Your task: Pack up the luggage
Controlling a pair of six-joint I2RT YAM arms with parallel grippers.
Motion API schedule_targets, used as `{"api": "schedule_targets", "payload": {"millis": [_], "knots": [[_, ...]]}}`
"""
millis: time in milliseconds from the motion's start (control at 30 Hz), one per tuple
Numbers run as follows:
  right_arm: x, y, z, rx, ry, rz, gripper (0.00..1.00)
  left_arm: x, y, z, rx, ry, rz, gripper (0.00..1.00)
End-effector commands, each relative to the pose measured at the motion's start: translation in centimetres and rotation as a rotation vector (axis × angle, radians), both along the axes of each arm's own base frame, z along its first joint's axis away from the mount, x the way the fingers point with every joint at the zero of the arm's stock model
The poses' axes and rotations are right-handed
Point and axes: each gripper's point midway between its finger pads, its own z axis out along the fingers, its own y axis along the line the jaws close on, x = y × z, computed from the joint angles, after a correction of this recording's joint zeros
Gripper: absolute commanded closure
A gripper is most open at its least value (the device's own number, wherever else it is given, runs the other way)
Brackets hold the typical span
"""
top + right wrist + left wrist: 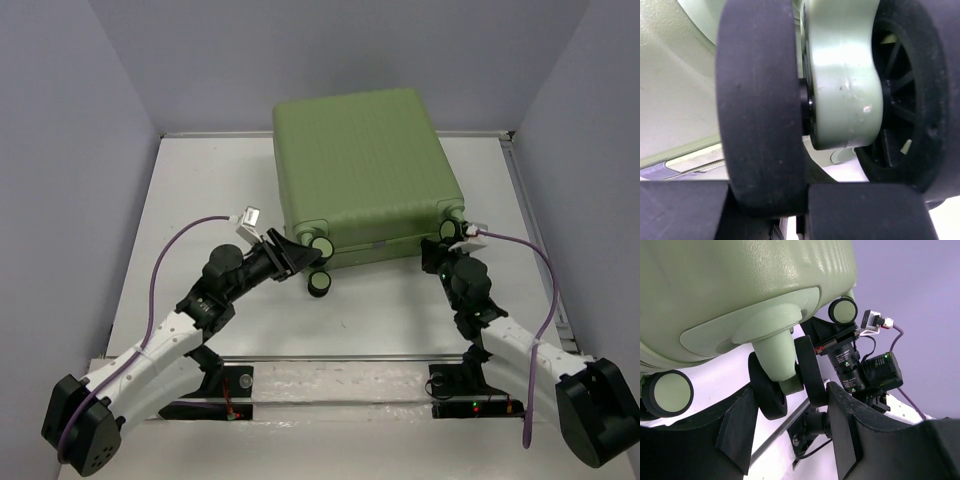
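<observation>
The luggage has a ribbed, faintly glossy hard plastic shell; its wheels carry matt black tyres; the table looks smooth.

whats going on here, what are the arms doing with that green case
Both arms are at the near edge of the closed green luggage, which lies flat on the table. The left gripper is closed on the left corner wheel. The right gripper looks shut on the right corner wheel, clamping one black tyre. The case is not open yet.
</observation>
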Motion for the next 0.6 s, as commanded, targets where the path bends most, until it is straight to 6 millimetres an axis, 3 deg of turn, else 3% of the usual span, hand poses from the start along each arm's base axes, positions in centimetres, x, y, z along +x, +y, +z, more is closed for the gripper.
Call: {"api": "schedule_targets", "payload": {"millis": [0, 33, 67, 200, 300, 433, 567], "knots": [[-0.4, 3.5, 3.1, 0.085, -0.097, 0.165, 0.93, -1.7, -1.8, 8.2, -0.125, -0.216, -0.142, 0.94], [-0.6, 4.4, 3.1, 0.095, -0.092, 0.195, 0.93, -1.7, -1.9, 8.5, -0.130, -0.221, -0.145, 0.94], [-1.5, 6.5, 3.0, 0.102, -0.085, 0.262, 0.93, -1.6, -2.0, 9.2, -0.141, -0.235, -0.146, 0.94], [-3.2, 10.4, 2.9, 0.077, -0.077, 0.335, 0.93, -1.6, -2.8, 9.5, -0.155, -0.228, -0.171, 0.94], [-3.9, 12.1, 3.6, 0.100, -0.087, 0.366, 0.93, -1.6, -3.0, 9.9, -0.160, -0.232, -0.174, 0.94], [-5.3, 16.4, 5.3, 0.086, -0.104, 0.442, 0.93, -1.6, -3.7, 10.1, -0.169, -0.225, -0.193, 0.94], [-9.2, 23.4, 7.6, 0.121, -0.151, 0.610, 0.93, -1.6, -4.0, 11.5, -0.189, -0.241, -0.206, 0.94]]}}
